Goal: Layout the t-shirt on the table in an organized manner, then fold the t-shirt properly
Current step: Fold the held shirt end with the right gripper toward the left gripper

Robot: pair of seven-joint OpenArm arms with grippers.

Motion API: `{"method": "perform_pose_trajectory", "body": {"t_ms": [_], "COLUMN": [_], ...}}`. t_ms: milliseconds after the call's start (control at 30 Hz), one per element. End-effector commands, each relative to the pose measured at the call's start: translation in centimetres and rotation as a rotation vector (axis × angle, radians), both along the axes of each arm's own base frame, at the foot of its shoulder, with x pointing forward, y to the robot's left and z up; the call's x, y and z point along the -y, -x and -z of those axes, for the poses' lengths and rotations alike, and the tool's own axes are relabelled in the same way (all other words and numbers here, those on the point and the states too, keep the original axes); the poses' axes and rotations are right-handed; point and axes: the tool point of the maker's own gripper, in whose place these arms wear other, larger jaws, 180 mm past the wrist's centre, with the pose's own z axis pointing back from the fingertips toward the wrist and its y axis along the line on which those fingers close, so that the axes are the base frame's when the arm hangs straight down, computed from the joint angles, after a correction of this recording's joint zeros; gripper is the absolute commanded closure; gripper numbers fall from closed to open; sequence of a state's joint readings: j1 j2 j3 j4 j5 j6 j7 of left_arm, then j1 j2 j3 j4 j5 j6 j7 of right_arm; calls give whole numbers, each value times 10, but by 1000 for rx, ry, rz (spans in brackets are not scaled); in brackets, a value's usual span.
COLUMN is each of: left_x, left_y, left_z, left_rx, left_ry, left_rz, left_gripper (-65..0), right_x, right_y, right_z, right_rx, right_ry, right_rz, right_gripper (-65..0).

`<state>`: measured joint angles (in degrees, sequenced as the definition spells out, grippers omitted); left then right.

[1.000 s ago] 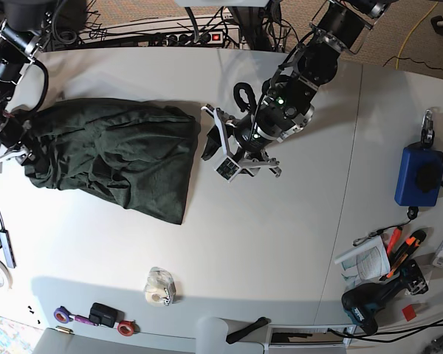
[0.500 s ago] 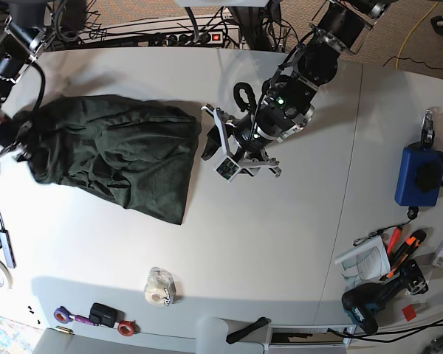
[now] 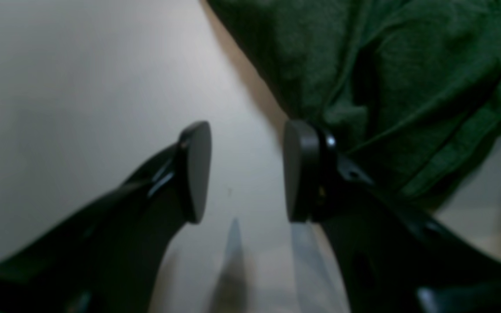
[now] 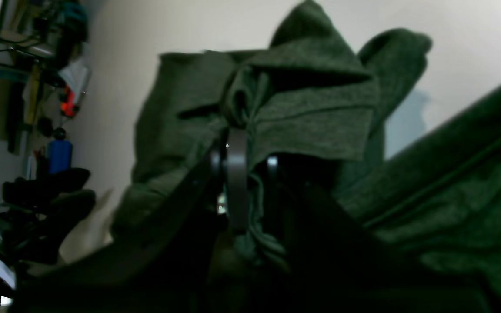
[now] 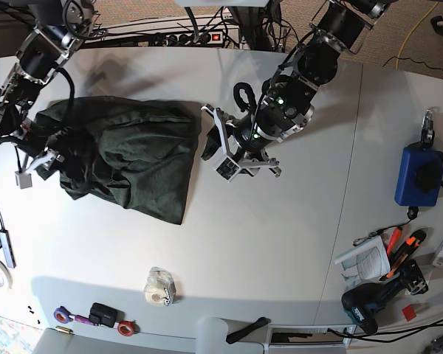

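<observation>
Right wrist view: fingers (image 4: pixel 237 182) of the right gripper (image 4: pixel 250 191) clenched on a bunched fold of the t-shirt (image 4: pixel 302 108), green knit gathered between the pads and draped over them. Base view: same right gripper (image 5: pixel 40 158) at the left edge of the frame, pinching the garment's far left end, cloth there lifted and bundled.

Left wrist view: fingers (image 3: pixel 196 169) of the left gripper (image 3: pixel 244 171) released, pads apart with bare table (image 3: pixel 81 87) between them, gripping nothing; one pad just beside the cloth's edge in the upper right of the frame. Base view: left gripper (image 5: pixel 225 151) at centre frame, just beside the right hem of the t-shirt (image 5: pixel 125 155), apart from it.

T-shirt lying crumpled on the table (image 5: pixel 280 258) in the upper left of the frame, sleeves tucked or hidden, many creases. Judged early: layout not yet done, spreading and flattening left, then all folding.

No brand, label or writing readable on the garment or elsewhere; too small or blurred to tell.
</observation>
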<state>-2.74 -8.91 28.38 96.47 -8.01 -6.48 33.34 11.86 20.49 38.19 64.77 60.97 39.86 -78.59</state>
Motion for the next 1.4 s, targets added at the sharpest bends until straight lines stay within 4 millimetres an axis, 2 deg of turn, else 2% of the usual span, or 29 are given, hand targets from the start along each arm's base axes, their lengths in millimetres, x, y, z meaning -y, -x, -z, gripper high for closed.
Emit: {"method": "perform_pose_trajectory", "body": {"t_ms": [0, 267, 533, 733, 967, 1200, 1233, 1300, 1333, 1367], "left_x": [4, 4, 3, 4, 3, 4, 4, 4, 4, 4], "left_y": [-7, -3, 1, 5, 5, 10, 10, 10, 10, 10], "left_z": [-15, -10, -6, -3, -3, 1, 1, 1, 1, 1], "left_rx": [42, 27, 14, 3, 1, -12, -12, -12, -12, -12], "left_ry": [30, 26, 25, 25, 25, 26, 26, 26, 26, 26], "left_rz": [2, 1, 1, 1, 1, 1, 1, 1, 1, 1], "left_gripper": [-279, -279, -279, -279, -279, -279, -279, -279, -279, -279], "right_x": [3, -41, -89, -117, -164, -174, -178, -187, -191, -194], "right_y": [-10, -11, -23, -34, -42, -48, -47, -47, -47, -47], "right_z": [-23, -47, -76, -62, -47, -19, -18, -19, -19, -20], "right_rx": [79, 186, 306, 303, 316, 248, 249, 259, 268, 275], "right_ry": [14, 68, 102, 158, 234, 435, 436, 429, 427, 424], "right_rz": [5, -88, -179, -197, -299, -330, -344, -366, -374, -380], "right_gripper": [0, 0, 0, 0, 0, 0, -15, -232, -312, -342]}}
